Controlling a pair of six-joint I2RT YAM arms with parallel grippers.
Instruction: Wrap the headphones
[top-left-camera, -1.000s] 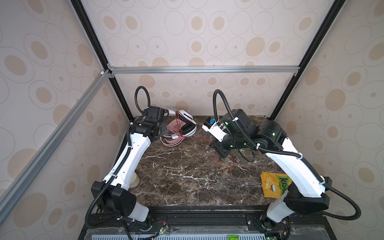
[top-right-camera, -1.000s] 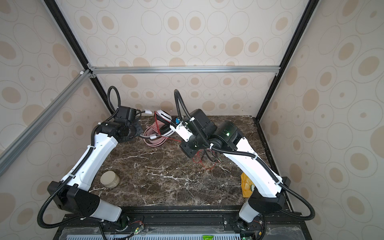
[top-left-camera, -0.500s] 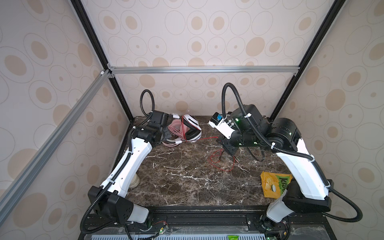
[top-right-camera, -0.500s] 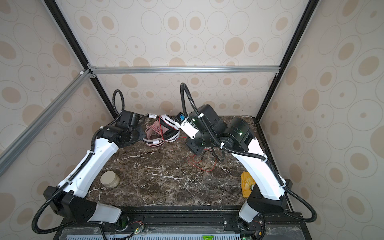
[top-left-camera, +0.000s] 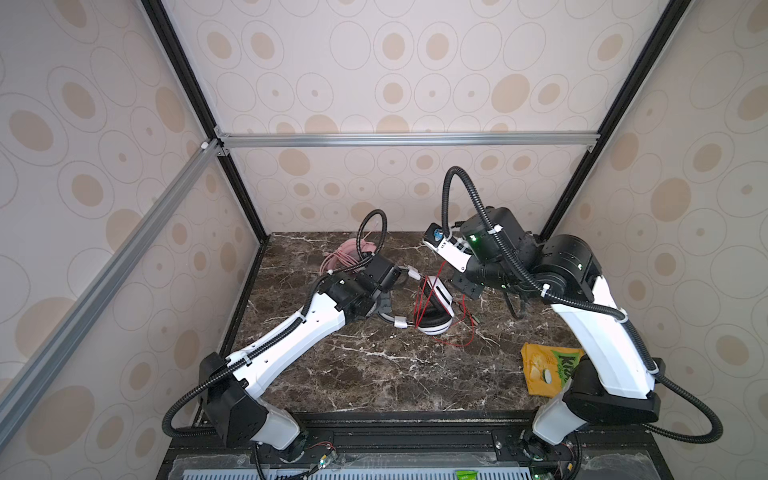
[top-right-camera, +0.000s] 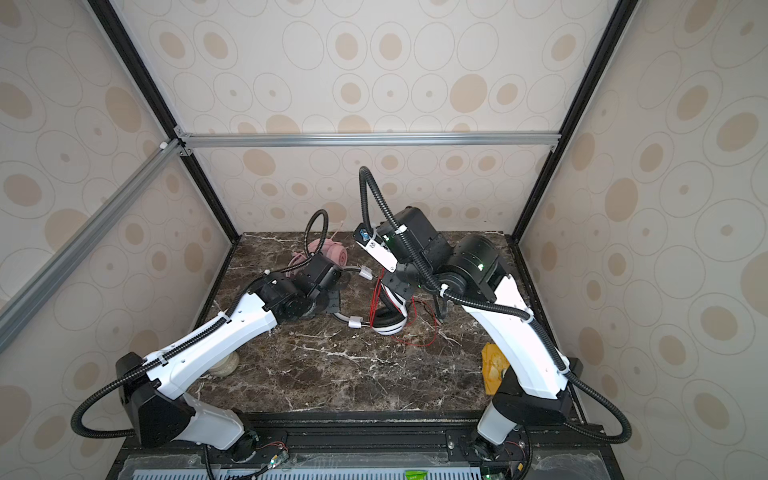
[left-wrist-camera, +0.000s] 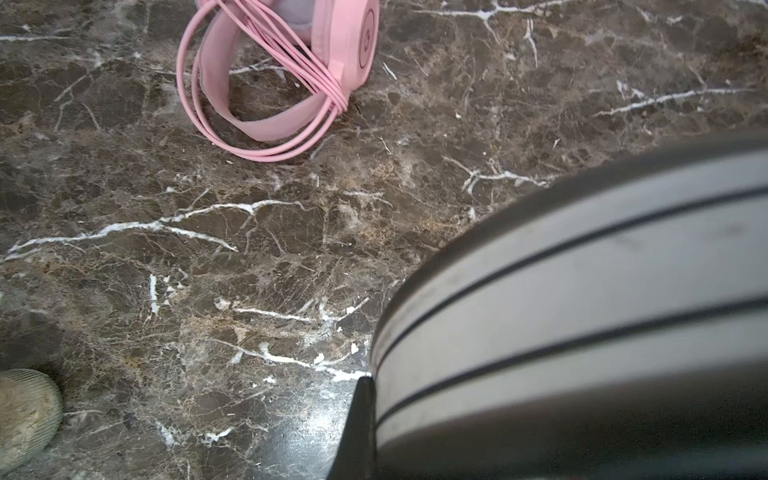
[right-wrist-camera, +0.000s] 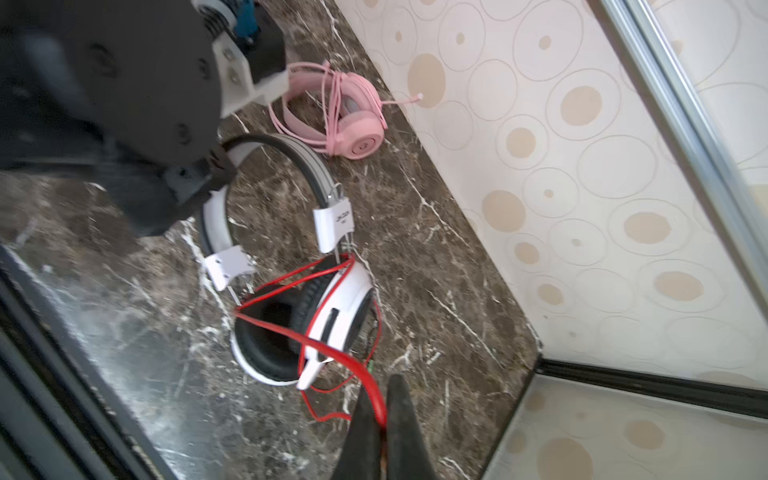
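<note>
Left arm stretches from the front-left base toward the centre of the table, wrist well above the surface. Left gripper is clenched on the silver headband of the white-and-black headset. That grip is clear only in the right wrist view; in both top views the wrist hides it. Left wrist view adds a beige round object, half hidden by the forearm in a top view. Pink headset lies at the back by the wall, pink cable looped round it, apart from both grippers. White-and-black headset is held up over mid-table. Right arm has its elbow raised, forearm folded toward the centre, wrist angled down. Right gripper is pinched on the thin red cable, which crosses the ear cups; the rest lies loose on the table. Yellow snack bag sits front-right, in top views only.
</note>
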